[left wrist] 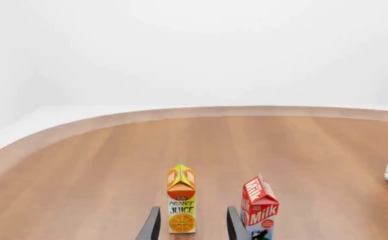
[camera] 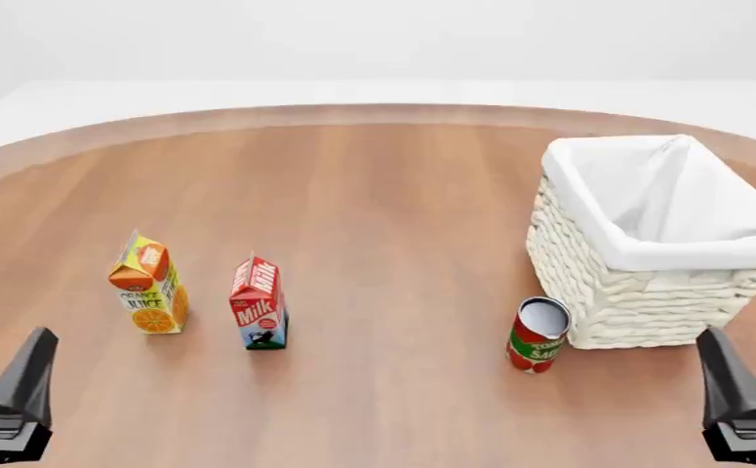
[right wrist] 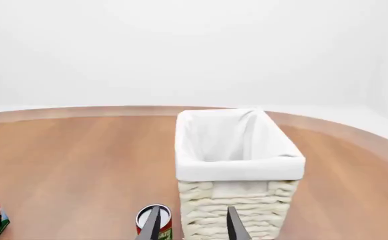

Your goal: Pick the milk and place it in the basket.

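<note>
The basket [camera: 638, 283] sits on the right side of the bench [camera: 378, 195] with nothing visible inside but its white cloth lining, and a red can [camera: 537, 334] stands just beside its near corner. The milk [camera: 259, 303] is a small red gable-top carton, upright, left of centre, right next to the orange juice carton [camera: 150, 285]. Left pincer [left wrist: 191, 225] is released, lined up on the juice with the milk just off to the side. Right pincer [right wrist: 192, 224] is released too, facing the basket.
</note>
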